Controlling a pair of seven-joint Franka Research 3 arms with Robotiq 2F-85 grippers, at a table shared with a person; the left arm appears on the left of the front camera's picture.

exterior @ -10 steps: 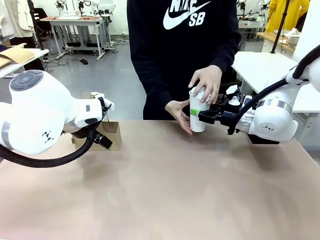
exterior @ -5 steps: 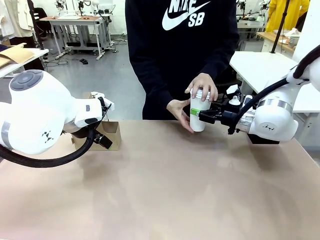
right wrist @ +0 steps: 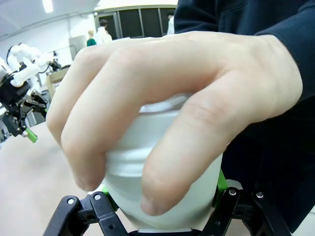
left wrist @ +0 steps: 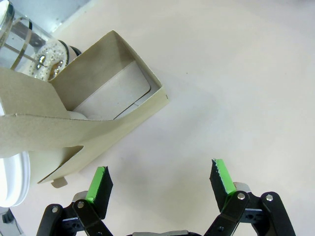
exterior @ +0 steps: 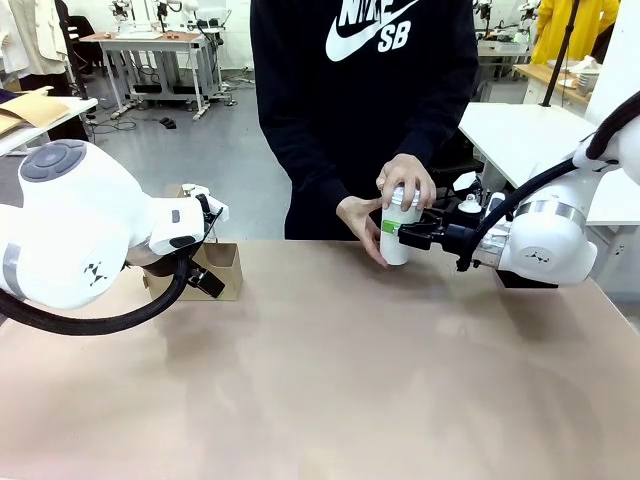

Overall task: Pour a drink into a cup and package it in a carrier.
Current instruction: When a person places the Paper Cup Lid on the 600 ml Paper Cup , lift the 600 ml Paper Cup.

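Note:
My right gripper (exterior: 402, 233) is shut on a white cup (exterior: 396, 240) at the table's far edge. A person's hand (exterior: 404, 178) presses on top of the cup and the other hand (exterior: 360, 222) steadies its side. In the right wrist view the hand (right wrist: 172, 103) covers the cup (right wrist: 162, 196), with my green pads on both sides. My left gripper (left wrist: 161, 178) hangs open over bare table just short of the brown cardboard carrier (left wrist: 93, 118), which also stands at the far left (exterior: 228, 268). The glass jug (left wrist: 27, 37) with metal bands stands behind the carrier; its drink is hard to make out.
A white round lid sits on a cup in the carrier. Small bottles (exterior: 468, 203) and a black box stand behind my right arm. The wide tan table (exterior: 330, 380) stretches in front. The person stands close at the far edge.
The person's upper hand has come down lower over the cup's top, and the cup sits slightly lower in my right gripper. The left arm has not moved.

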